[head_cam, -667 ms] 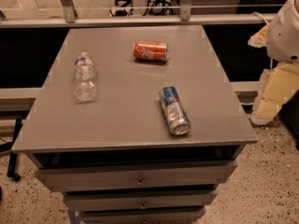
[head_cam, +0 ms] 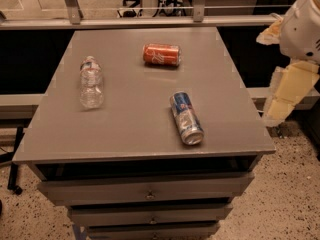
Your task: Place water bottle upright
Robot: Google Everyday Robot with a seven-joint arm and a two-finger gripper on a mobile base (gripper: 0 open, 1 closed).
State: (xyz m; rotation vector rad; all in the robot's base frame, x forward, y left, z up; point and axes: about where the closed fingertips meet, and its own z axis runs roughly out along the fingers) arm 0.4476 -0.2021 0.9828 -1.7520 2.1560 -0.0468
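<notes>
The water bottle [head_cam: 91,82] is clear ribbed plastic with a white cap and a pale label band. It lies on its side on the left part of the grey tabletop [head_cam: 135,119], with its cap pointing to the far side. My gripper [head_cam: 281,104] hangs off the table's right edge, cream-coloured under a white arm [head_cam: 302,21]. It is far from the bottle and holds nothing that I can see.
An orange soda can [head_cam: 161,54] lies on its side at the far middle of the table. A blue-and-silver can [head_cam: 186,117] lies on its side at the near right. Drawers [head_cam: 147,194] sit below the tabletop. A rail [head_cam: 150,21] runs behind the table.
</notes>
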